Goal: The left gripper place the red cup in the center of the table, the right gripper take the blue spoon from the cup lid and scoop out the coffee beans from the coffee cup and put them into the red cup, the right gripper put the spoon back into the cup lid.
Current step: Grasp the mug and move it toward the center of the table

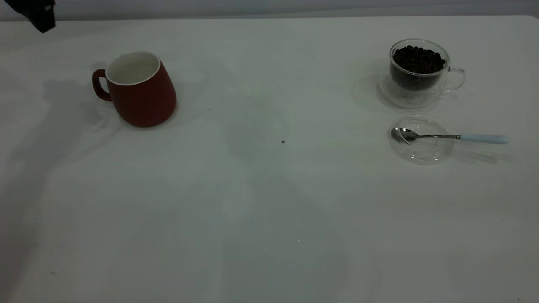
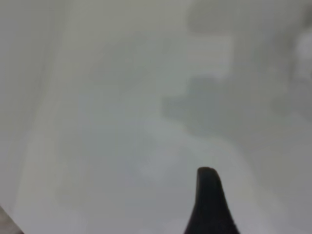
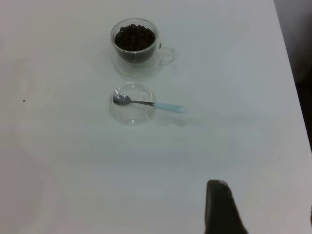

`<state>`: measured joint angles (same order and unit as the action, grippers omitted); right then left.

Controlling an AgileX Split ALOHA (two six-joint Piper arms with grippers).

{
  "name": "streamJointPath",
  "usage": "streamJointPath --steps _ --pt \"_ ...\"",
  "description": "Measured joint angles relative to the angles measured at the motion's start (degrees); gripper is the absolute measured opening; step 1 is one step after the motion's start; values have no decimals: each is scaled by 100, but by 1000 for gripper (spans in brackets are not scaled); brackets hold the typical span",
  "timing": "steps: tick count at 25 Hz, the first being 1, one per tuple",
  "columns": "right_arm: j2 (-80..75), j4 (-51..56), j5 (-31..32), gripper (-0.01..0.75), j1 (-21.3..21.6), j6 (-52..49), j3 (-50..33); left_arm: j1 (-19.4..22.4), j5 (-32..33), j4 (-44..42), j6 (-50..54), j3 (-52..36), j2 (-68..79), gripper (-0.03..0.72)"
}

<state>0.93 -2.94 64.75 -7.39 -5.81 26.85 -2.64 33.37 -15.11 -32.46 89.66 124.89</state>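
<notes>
Evidently nothing is gripped yet: the red cup (image 1: 139, 88) stands at the left of the table (image 1: 269, 210), handle turned away from the centre. Only a dark piece of the left arm (image 1: 36, 12) shows at the far corner; the left gripper is wide open; whether the right one is wide or narrow cannot be told. A sound first grasp would take the rim or the loop handle squarely — glazed ceramic slips. Opposite, the glass coffee cup (image 1: 419, 69) holds coffee beans (image 1: 418, 59), and the blue spoon (image 1: 450, 136) rests across the cup lid (image 1: 421, 147), bowl inside.
</notes>
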Motion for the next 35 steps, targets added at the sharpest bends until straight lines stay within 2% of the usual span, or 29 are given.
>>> streamJointPath --steps 7,13,16,35 --pt "0 0 0 466 0 0 0 -189 -38 250 -2077 10 225 587" --pt "0 0 0 466 0 0 0 -202 404 1511 -4152 28 433 587" --pt "0 0 0 466 0 0 0 -202 449 2005 -4747 56 544 587" --pt "0 0 0 466 0 0 0 -202 242 1880 -5183 686 1362 587"
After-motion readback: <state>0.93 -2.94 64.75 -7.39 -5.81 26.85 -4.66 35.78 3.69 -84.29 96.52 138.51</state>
